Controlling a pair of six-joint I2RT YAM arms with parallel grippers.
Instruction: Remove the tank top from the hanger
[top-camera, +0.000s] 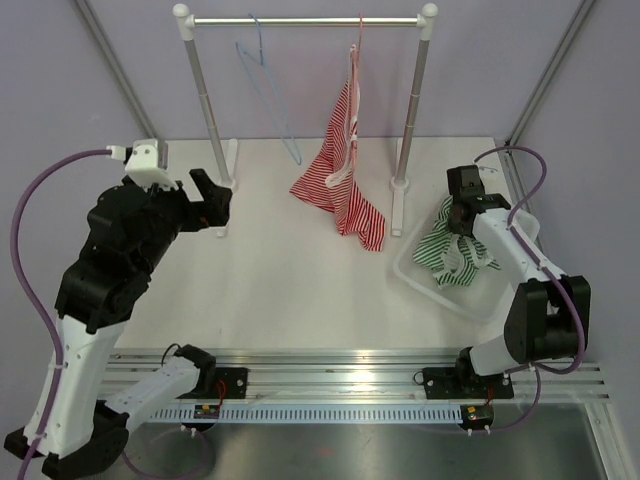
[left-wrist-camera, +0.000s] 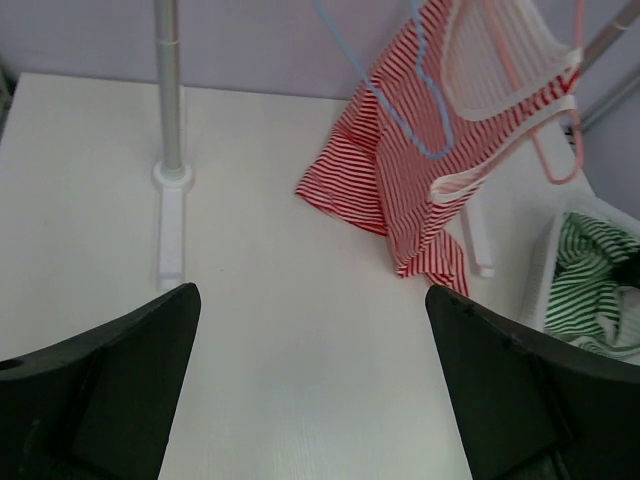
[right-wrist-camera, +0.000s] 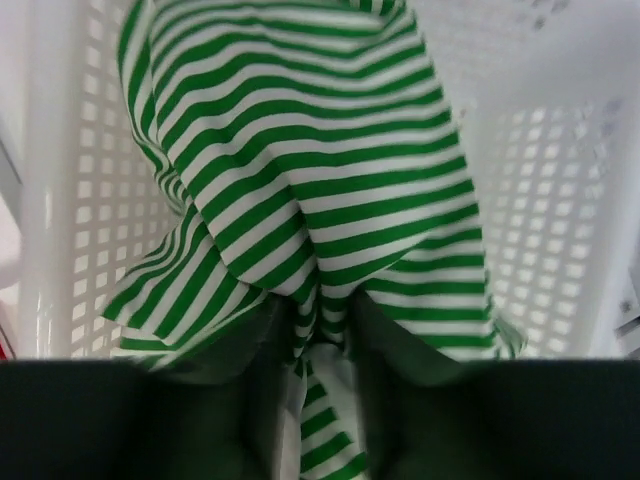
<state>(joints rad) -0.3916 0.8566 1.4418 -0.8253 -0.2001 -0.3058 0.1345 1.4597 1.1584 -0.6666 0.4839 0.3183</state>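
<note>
While the red tank top (top-camera: 345, 185) still hangs on its pink hanger (left-wrist-camera: 578, 130), ahead of the left pincer (left-wrist-camera: 310, 292) and somewhat to its right, this pincer stands fully open and has nothing in it.

The cloth looks thin, soft and light. It will probably fold and stretch in the grip, but it will not slip off by itself, because the white-edged straps go around the hanger's shoulders. The lower hem, which seems to reach the counter (top-camera: 280, 290), is the easiest part to catch. A strap close to the hanger looks like the better place, so that it can be drawn over the hanger's end. A pull straight down would likely only tilt the hanger or drag it along the rail (top-camera: 300, 20).

Directly under the right pincer (right-wrist-camera: 320, 320) a green tank top (right-wrist-camera: 320, 150) lies in a white basket (right-wrist-camera: 560, 200). A fold of it rises between the two fingers, which stand close together. Whether they pinch it or only stand around it cannot be told.

An empty blue hanger (top-camera: 294, 152) hangs on the same rail, between the left pincer and the red garment, and from the left wrist it crosses in front of the cloth. One rack post (top-camera: 205, 100) stands ahead of the left pincer to its left. The other post is just beyond the garment, near the basket.
</note>
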